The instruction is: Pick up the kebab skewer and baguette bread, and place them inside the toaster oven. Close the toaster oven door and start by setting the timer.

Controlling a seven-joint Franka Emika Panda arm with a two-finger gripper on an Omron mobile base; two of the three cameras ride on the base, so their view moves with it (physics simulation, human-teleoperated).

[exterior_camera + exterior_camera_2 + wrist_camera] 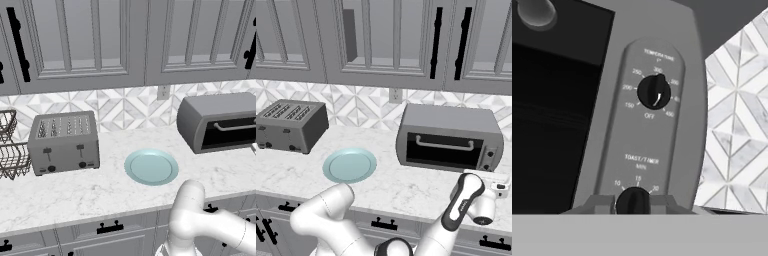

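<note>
The toaster oven (451, 120) stands at the back right of the counter, and its door (443, 150) of black glass is closed, the silver bar handle across it. My gripper (499, 186) is at the oven's right-hand control panel. In the hand view the gripper (632, 205) is shut on the lower timer knob (632, 200), one finger on each side of it. The temperature knob (653, 92) sits above it. The kebab skewer and the baguette bread are hidden from view.
A teal plate (151, 167) lies bare in the middle of the counter. A lighter grey slot toaster (63, 141) stands at the left, with a wire basket (10, 150) beyond it. Wall cabinets hang above, and drawers run under the counter edge.
</note>
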